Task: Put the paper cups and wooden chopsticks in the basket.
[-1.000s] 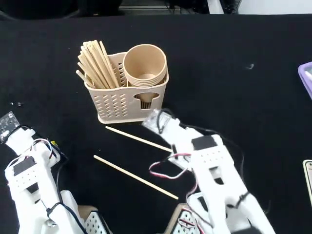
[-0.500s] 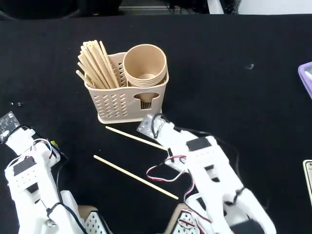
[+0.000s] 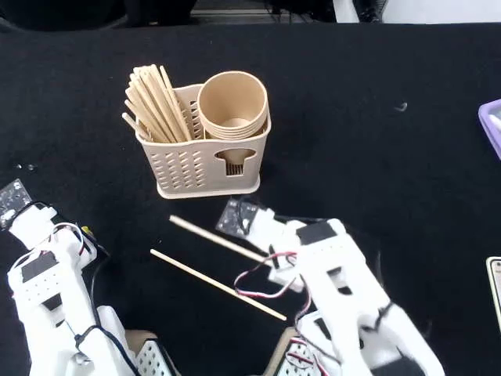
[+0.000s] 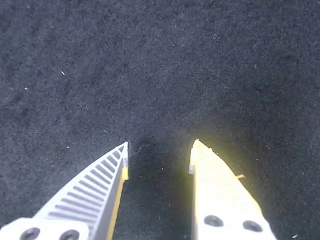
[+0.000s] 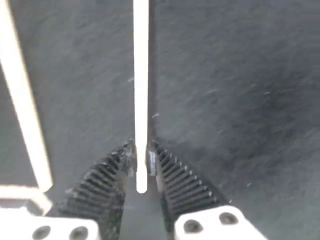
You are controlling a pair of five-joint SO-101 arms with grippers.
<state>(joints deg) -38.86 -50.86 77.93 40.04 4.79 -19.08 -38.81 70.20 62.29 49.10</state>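
Looking down, the basket point(image 3: 205, 168) stands on the black table point(image 3: 376, 172), holding a bundle of chopsticks point(image 3: 153, 102) and stacked paper cups point(image 3: 232, 106). The first chopstick point(image 3: 211, 236) and second chopstick point(image 3: 218, 285) lie loose in front, with the right arm point(image 3: 337, 266) at the first one's end.

From the left wrist, the left claw point(image 4: 159, 145) is spread over bare table.

From the right wrist, the right claw point(image 5: 141, 147) pinches the first chopstick's point(image 5: 141, 75) tip, with the second chopstick point(image 5: 24, 110) beside it.

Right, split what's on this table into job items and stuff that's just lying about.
Job items:
basket
paper cups, stacked in the basket
chopstick bundle, standing in the basket
gripped chopstick, in the right gripper
loose chopstick, lying on the table

Lying about:
purple object at the table's edge
pale object at the same edge
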